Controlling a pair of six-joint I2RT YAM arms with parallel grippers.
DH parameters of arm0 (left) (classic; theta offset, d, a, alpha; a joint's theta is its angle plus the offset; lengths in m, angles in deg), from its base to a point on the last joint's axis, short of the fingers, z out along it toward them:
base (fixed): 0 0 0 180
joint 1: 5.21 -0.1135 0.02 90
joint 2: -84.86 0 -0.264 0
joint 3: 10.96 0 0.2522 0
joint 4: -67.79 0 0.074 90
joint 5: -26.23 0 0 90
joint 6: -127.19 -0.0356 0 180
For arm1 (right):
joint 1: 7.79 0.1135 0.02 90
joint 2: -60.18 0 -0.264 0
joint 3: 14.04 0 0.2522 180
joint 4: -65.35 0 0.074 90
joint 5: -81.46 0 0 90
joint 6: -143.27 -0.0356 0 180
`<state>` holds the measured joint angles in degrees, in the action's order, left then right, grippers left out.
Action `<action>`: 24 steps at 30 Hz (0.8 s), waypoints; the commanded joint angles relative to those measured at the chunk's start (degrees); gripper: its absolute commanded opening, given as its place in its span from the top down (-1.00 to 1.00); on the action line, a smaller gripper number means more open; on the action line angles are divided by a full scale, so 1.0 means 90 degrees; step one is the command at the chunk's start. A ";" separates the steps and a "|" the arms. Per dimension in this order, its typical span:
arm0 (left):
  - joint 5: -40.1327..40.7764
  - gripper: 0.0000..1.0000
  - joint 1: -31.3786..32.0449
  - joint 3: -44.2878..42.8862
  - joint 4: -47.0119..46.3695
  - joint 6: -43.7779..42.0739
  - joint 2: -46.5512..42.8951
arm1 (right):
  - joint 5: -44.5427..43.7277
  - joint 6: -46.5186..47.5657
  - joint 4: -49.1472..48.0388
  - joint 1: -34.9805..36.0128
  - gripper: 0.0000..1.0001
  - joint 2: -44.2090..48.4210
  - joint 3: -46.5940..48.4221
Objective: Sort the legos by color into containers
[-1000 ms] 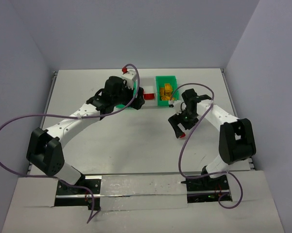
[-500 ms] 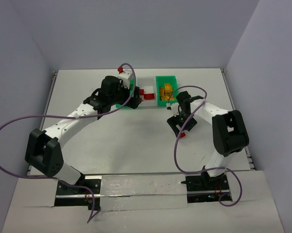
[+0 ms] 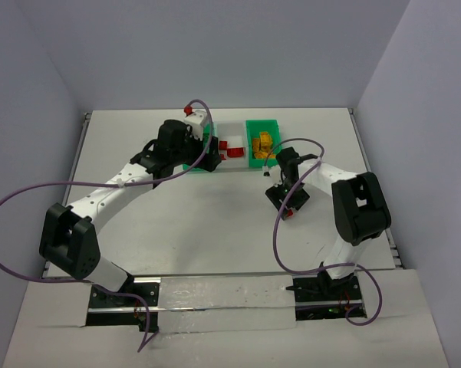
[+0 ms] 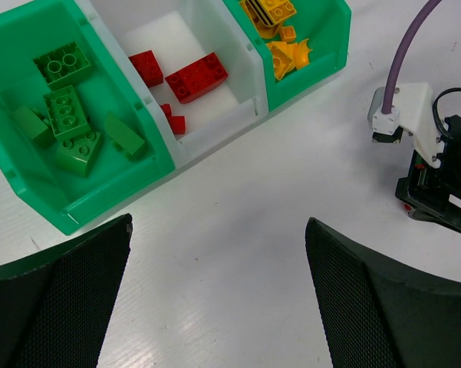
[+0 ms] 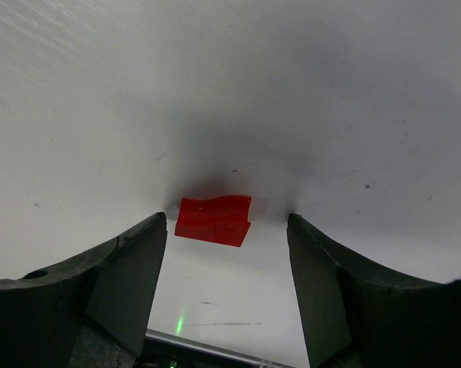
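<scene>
Surface: a white table [image 3: 215,238] is recorded, matt, with faint scuffs and a few dark specks in the right wrist view.
Room: plain pale lilac-grey walls [image 3: 54,69] are seen on the left, the far and the right side of the table.
Near edge: a metal rail [image 3: 215,293] is noted, with both arm bases on it.
Containers: three bins are joined in a row near the far edge: left green bin [image 4: 31,195], white middle bin [image 4: 215,126], right green bin [image 4: 326,46].
Contents: green bricks [image 4: 67,111] are held in the left green bin, red bricks [image 4: 197,77] in the white one, orange and yellow pieces [image 4: 280,57] in the right green one.
Loose piece: one small red piece [image 5: 213,219] is found lying on the bare table, well apart from the bins, towards the right arm.
Right gripper [image 5: 225,230]: it is lowered to the table with its jaws parted around the red piece; a gap is seen on each side, narrower on the left, and no contact is visible.
Left gripper [image 4: 218,222]: it is held above the table just in front of the bins, fingers spread wide, nothing between them.
Cables: a purple cable [image 3: 15,207] is looped wide from the left arm, and another [image 3: 280,238] hangs from the right arm.
Obstruction: in the top view the left green bin is largely covered by the left wrist; a red knob [image 3: 189,110] is seen on that wrist.
Light: a small green spot [image 5: 179,322] is noted on the table under the right gripper.
</scene>
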<state>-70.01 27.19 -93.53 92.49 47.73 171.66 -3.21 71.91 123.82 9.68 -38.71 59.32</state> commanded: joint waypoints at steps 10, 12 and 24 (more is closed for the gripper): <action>-0.0105 -0.99 -0.0077 0.0051 -0.0200 0.0027 -0.0187 | 0.0133 -0.0139 0.0092 0.0192 0.20 0.0152 0.0079; -0.0095 -0.98 -0.0087 0.0061 -0.0188 0.0008 -0.0206 | 0.0318 -0.0147 0.0238 0.0250 0.29 0.0259 0.0253; -0.1592 -0.99 -0.1756 -0.0038 -0.0081 0.1004 -0.0286 | 0.0551 -0.0573 0.0393 0.0612 0.33 -0.0243 0.4126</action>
<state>-78.40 15.69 -92.66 92.52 52.65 171.66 1.47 69.27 129.52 13.61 -38.06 85.20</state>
